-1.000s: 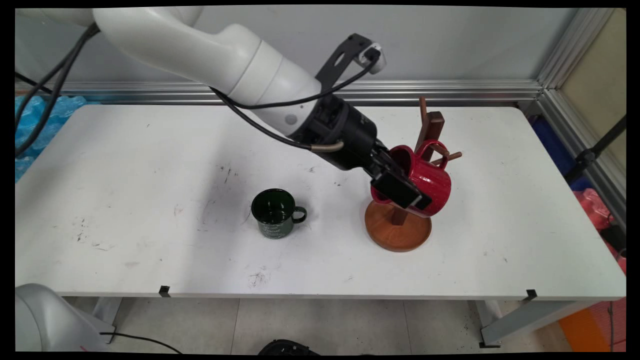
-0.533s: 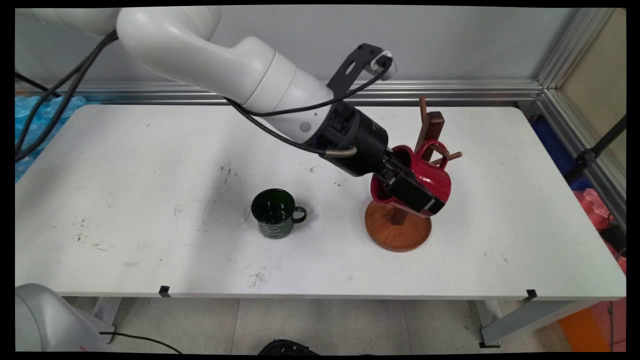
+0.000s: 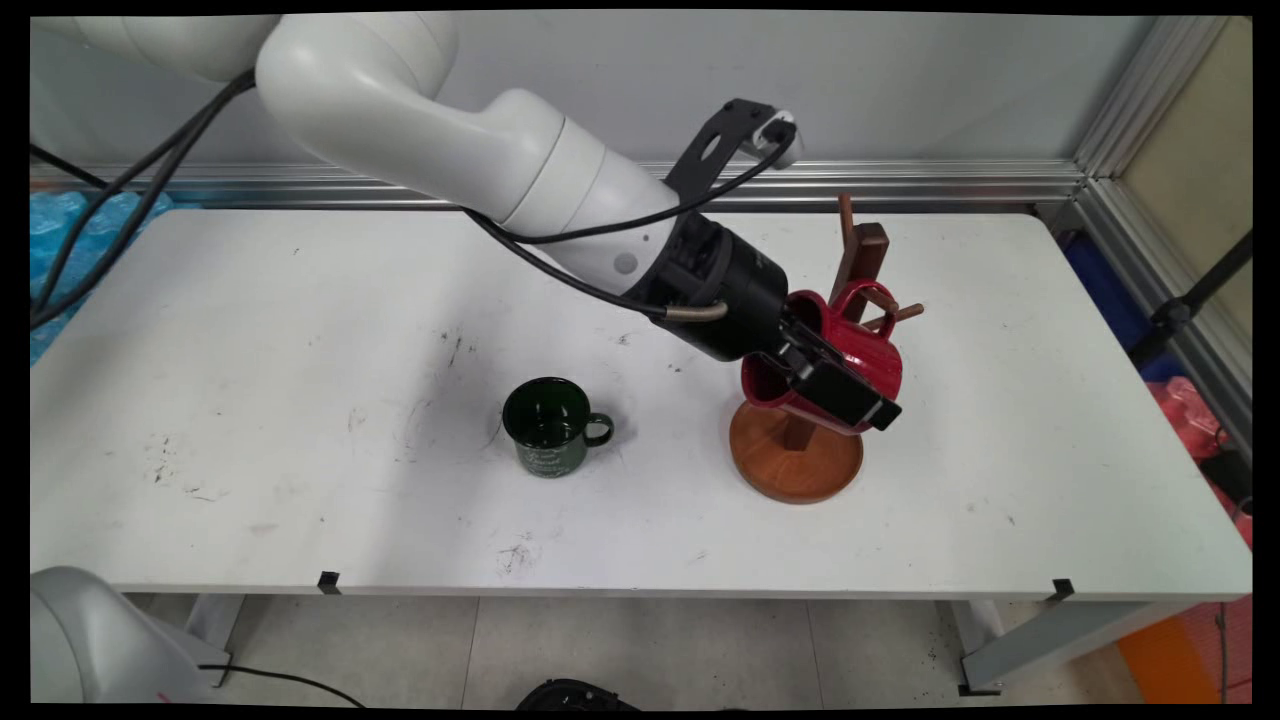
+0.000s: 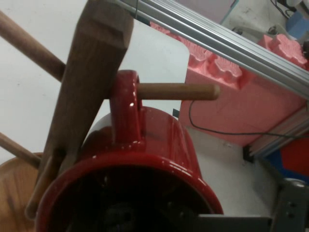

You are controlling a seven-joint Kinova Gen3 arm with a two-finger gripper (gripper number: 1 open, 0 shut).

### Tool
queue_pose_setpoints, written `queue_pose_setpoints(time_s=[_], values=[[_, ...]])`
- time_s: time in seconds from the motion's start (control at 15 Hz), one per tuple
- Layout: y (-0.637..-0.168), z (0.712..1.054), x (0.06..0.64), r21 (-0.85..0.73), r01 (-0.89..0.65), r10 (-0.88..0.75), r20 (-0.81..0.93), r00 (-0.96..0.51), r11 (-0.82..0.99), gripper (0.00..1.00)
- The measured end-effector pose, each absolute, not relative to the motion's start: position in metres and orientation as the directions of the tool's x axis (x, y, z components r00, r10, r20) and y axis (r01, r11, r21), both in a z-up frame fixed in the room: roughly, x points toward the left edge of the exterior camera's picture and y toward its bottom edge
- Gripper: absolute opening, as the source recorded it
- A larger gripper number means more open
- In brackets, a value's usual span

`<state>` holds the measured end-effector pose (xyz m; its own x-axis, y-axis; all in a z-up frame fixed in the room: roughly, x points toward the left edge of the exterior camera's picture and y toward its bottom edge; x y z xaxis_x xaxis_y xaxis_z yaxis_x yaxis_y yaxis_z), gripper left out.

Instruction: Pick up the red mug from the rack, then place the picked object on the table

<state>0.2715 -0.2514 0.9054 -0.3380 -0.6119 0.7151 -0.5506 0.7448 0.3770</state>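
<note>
Red mug (image 3: 882, 352) hangs tilted on the wooden mug rack (image 3: 795, 472) toward the right side of the white table (image 3: 300, 400), its handle (image 3: 868, 292) looped over one of the rack's pegs (image 4: 178, 91) and its open mouth turned down and toward the arm. The gripper (image 3: 866, 396) is right at that mouth, reaching along the mug's near wall. Whether the jaws are pinching the wall or merely sit either side of it, I cannot tell from where I stand. The hand view looks straight into the dark inside of the mug, with the handle and the peg just above the rim. As the handle is threaded on the peg, I would judge that any motion of the mug has to run along the peg's line, not across it. Otherwise the handle would lever against the wood and could tip the rack on its round base. A slow, steady wrist would also keep the glossy wall from slipping. By count there are two mugs, this red one and a green mug (image 3: 548, 428) standing upright well apart to the left. There is one rack, on which I can make out at least three pegs, and one gripper.
</note>
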Motion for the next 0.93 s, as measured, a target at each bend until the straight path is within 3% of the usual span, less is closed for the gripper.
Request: queue_pose_setpoints(time_s=[0.93], values=[[-0.2447, 0.9063, 0.2681, 0.400, -0.550, -0.629, 0.706, -0.325, 0.733, 0.00]])
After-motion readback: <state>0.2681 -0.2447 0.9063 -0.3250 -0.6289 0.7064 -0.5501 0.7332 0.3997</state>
